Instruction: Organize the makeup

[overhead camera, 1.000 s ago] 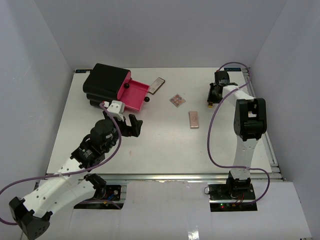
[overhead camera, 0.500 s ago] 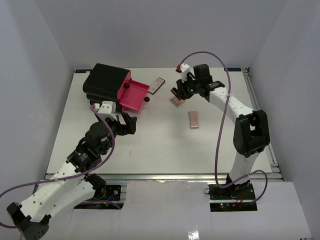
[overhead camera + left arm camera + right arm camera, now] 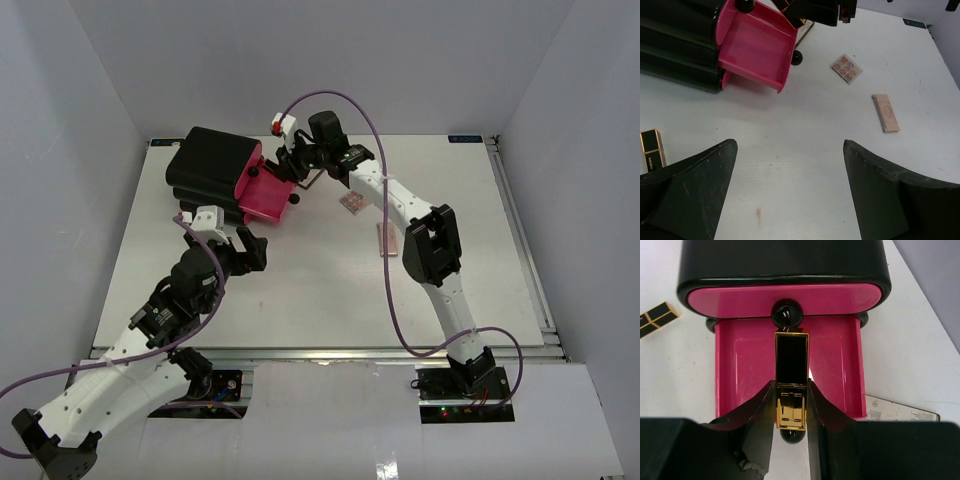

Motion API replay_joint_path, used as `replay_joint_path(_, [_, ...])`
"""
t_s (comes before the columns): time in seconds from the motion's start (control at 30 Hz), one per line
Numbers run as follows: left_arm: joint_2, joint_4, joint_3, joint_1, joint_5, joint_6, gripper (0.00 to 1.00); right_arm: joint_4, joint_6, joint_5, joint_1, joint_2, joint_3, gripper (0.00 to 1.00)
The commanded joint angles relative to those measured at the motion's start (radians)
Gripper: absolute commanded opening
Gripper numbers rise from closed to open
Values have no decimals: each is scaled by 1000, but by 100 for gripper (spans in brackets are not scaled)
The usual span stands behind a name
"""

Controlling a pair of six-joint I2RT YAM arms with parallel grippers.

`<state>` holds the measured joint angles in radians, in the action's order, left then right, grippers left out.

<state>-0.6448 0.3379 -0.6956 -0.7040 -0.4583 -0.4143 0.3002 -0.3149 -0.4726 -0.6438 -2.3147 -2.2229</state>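
My right gripper [image 3: 791,385] is shut on a small black-and-gold tube [image 3: 791,357] and holds it over the open pink drawer [image 3: 740,370] of the black box [image 3: 785,260]. In the top view this gripper [image 3: 296,172] hangs above the drawer [image 3: 268,197]. A second black-and-gold tube [image 3: 651,149] lies on the table to the left of my open, empty left gripper [image 3: 790,170]. Right of the drawer lie the square pink palette [image 3: 352,201] and the rectangular pink palette [image 3: 387,240]. The grey flat compact [image 3: 900,412] lies beside the drawer, mostly under my right arm.
The black box [image 3: 210,165] stands at the back left with its middle drawer pulled out toward the table's middle. A black knob [image 3: 797,58] sticks out from the drawer front. White walls close in the table on three sides.
My right arm has swung from the far right side across to above the pink drawer, carrying the tube. My left gripper has shifted slightly left and stays open.
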Motion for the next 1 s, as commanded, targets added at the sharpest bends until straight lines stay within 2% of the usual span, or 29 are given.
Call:
replay_joint_path(0.0, [43,41,-9,1,-67,-56,98,-110,42,43,-1,-38,-57,14])
replay_joint_path(0.2, [21,49,-13,3,-80,-64,98,-168,30,74,-11,-77,-27,25])
replay_joint_path(0.37, [-9,49,-5,1,-81,-72,98,-182,0,103,-15,-76,9,50])
replay_joint_path(0.5, [-51,44,14,11,-110,-96,98,-175,-4,121,-14,-29,36,62])
replay_joint_path(0.57, [-73,46,17,47,-90,-106,98,-163,6,109,-10,15,49,63])
replay_joint_path(0.67, [-123,40,6,164,10,-103,98,-120,32,66,13,128,87,69])
replay_joint_path(0.73, [-188,18,0,260,114,-86,98,-78,30,-45,53,228,194,74])
replay_joint_path(0.8, [-260,7,-18,370,244,-69,97,-73,28,-237,114,343,287,82])
replay_joint_path(0.87, [-324,0,-31,465,359,-56,97,-62,27,-465,170,431,448,87])
replay_joint_path(0.97, [-409,4,-52,591,487,-26,96,-26,-12,-592,242,556,600,89])
